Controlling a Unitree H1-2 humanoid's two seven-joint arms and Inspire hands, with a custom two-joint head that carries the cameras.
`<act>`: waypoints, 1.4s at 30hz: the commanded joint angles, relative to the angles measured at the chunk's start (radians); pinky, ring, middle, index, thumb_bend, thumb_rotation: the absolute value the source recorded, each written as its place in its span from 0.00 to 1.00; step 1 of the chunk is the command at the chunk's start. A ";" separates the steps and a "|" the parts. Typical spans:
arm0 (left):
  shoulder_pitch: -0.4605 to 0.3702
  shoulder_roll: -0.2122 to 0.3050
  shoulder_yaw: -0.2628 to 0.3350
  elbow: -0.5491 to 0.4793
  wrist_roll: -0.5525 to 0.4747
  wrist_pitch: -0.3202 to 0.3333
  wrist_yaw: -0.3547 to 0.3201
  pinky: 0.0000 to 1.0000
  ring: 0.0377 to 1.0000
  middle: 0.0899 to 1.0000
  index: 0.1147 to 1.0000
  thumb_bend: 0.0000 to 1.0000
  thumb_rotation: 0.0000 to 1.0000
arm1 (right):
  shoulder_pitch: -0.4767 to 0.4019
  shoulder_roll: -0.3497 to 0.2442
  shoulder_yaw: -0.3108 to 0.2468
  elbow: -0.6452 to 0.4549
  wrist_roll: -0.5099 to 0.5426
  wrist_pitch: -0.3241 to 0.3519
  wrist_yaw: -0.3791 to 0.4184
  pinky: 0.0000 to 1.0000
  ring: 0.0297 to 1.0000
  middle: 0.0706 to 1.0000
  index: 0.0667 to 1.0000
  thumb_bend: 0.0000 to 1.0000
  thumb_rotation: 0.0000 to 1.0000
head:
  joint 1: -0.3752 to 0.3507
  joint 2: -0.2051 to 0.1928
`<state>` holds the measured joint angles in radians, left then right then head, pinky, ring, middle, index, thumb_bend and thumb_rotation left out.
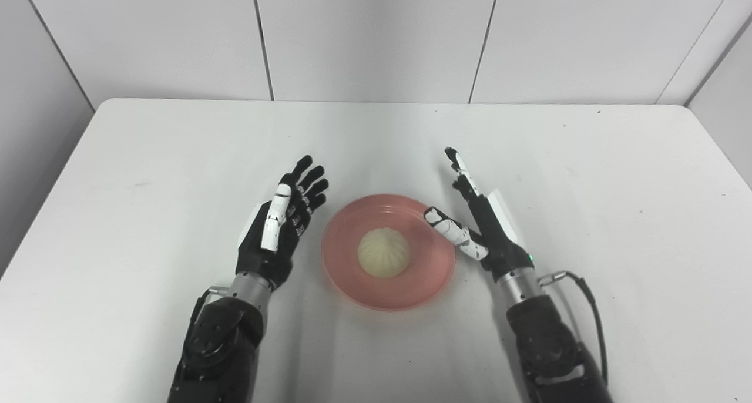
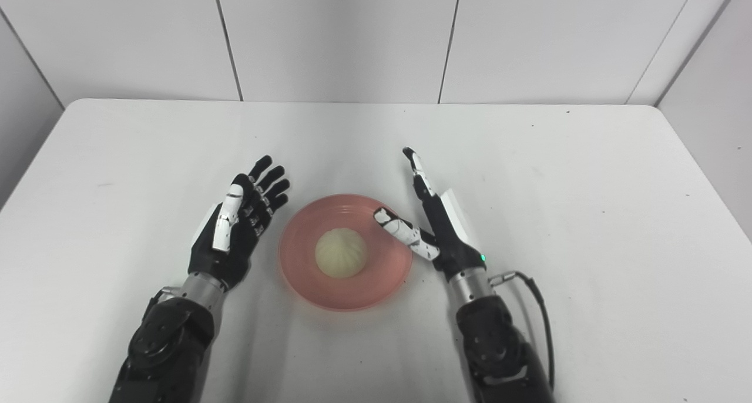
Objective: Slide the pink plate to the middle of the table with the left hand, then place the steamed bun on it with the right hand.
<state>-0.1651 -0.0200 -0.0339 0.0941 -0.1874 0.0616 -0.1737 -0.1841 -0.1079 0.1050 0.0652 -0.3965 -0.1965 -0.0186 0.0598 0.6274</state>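
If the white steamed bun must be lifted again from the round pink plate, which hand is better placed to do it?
Probably the right hand: it is open, and its thumb already reaches over the rim of the round pink plate, near the white steamed bun. The left hand, also open, lies beside the plate, clear of it.

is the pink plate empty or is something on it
Not empty: the steamed bun sits in the middle of the pink plate.

Glossy, seemingly plastic pink plate

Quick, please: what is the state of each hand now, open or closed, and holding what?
Left hand: open, holding nothing.
Right hand: open, holding nothing; the steamed bun lies on the pink plate.
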 commanded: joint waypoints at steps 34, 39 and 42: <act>0.097 0.016 0.003 0.153 0.028 -0.089 -0.007 0.95 0.95 0.96 0.96 0.44 1.00 | 0.000 0.097 -0.049 0.139 0.501 0.133 0.153 1.00 1.00 1.00 1.00 0.24 1.00 | 0.005 -0.092; 0.089 0.018 0.005 0.174 0.020 -0.084 -0.015 0.95 0.95 0.96 0.96 0.45 1.00 | 0.003 0.097 -0.053 0.098 0.526 0.196 0.167 1.00 1.00 1.00 1.00 0.27 1.00 | 0.008 -0.100; 0.085 0.018 0.005 0.178 0.017 -0.069 -0.014 0.96 0.96 0.97 0.97 0.46 1.00 | 0.006 0.099 -0.057 0.075 0.537 0.242 0.167 1.00 1.00 1.00 1.00 0.25 1.00 | 0.011 -0.108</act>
<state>-0.1629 -0.0182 -0.0383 0.1523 -0.1671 -0.0226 -0.1782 -0.2151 -0.0237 0.0465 0.1299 0.1209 0.0073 0.1416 0.0690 0.5231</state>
